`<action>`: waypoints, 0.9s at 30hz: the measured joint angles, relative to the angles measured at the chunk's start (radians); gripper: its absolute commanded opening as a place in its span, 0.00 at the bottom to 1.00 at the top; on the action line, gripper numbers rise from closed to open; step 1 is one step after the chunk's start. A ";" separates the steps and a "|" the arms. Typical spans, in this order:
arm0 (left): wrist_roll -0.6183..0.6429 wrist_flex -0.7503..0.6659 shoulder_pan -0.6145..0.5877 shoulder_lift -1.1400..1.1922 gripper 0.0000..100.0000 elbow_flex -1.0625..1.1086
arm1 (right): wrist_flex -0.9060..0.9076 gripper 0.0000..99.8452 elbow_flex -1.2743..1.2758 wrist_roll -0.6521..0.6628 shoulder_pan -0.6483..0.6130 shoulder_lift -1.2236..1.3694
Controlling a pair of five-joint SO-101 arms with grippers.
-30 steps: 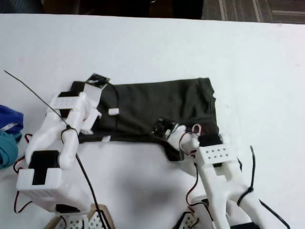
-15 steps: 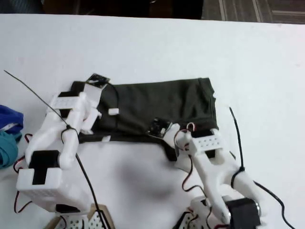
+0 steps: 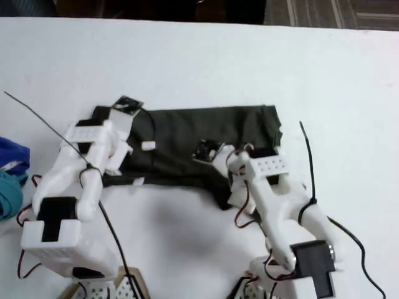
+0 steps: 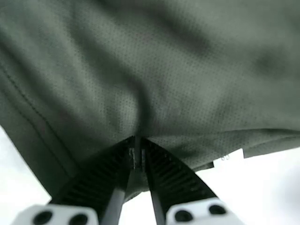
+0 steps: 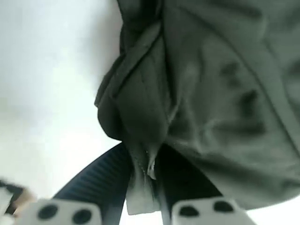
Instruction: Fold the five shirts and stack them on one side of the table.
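Observation:
A dark green shirt [image 3: 199, 140] lies partly folded across the middle of the white table [image 3: 187, 56]. My left gripper [image 4: 137, 152] is shut on the shirt's [image 4: 154, 70] cloth near its left end, where the left arm [image 3: 93, 149] stands over it. My right gripper [image 5: 143, 161] is shut on a bunched fold of the shirt [image 5: 211, 93] at its near right edge, under the right arm [image 3: 262, 171]. The cloth hangs between the black fingers [image 5: 93, 180] in the right wrist view.
Blue and teal cloth [image 3: 11, 177] lies piled at the table's left edge. The arm bases [image 3: 56, 243] stand at the near edge with loose black cables [image 3: 37, 118]. Bare white table lies beyond the shirt and to its right.
The right arm has swung toward the far side and left, carrying the shirt's near right edge over the shirt. The shirt's right part now looks narrower. The left arm has stayed still.

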 measured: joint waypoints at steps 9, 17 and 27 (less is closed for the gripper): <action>0.000 0.000 0.000 0.000 0.02 0.000 | 0.187 0.02 -0.292 0.107 0.101 0.015; 0.000 0.000 0.000 0.000 0.02 0.000 | 0.163 0.02 -0.540 0.109 0.120 0.190; 0.000 0.000 0.000 0.000 0.02 0.000 | 0.133 0.02 -0.910 -0.018 0.152 0.582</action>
